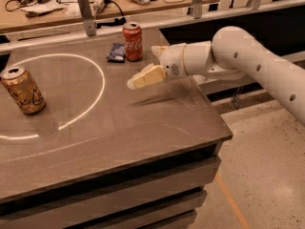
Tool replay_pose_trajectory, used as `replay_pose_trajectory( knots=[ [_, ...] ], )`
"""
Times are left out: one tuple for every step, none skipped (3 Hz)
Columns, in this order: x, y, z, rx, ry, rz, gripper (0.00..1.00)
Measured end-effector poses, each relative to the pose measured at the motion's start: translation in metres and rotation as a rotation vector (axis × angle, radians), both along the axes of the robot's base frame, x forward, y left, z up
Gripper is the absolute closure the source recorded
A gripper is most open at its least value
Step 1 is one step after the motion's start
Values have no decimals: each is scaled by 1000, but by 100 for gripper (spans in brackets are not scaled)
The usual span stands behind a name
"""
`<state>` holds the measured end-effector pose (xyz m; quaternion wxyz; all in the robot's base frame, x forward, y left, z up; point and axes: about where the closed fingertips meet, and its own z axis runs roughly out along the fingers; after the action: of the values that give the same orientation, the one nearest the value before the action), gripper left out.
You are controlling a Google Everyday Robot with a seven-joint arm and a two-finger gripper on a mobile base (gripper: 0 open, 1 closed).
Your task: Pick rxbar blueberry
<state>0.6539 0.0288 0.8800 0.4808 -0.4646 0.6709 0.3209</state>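
Note:
The rxbar blueberry (116,52) is a small dark-blue bar lying flat at the back of the table, touching or nearly touching the left side of a red cola can (132,42). My gripper (143,78) hangs above the table on the white arm that reaches in from the right. It is a short way in front of and to the right of the bar, and nothing shows in it.
A gold-brown can (23,90) stands at the table's left side. A bright white ring (97,87) is drawn across the dark tabletop (143,137). A metal rail and a cluttered bench (57,8) run behind the table. The table's right edge drops to the floor.

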Motion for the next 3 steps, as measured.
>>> replay_pose_trajectory(
  knots=[
    [8,14,0,35,-4,11,0],
    [12,33,5,64,-7,54,0],
    [8,49,7,80,12,124,0]
  ],
)
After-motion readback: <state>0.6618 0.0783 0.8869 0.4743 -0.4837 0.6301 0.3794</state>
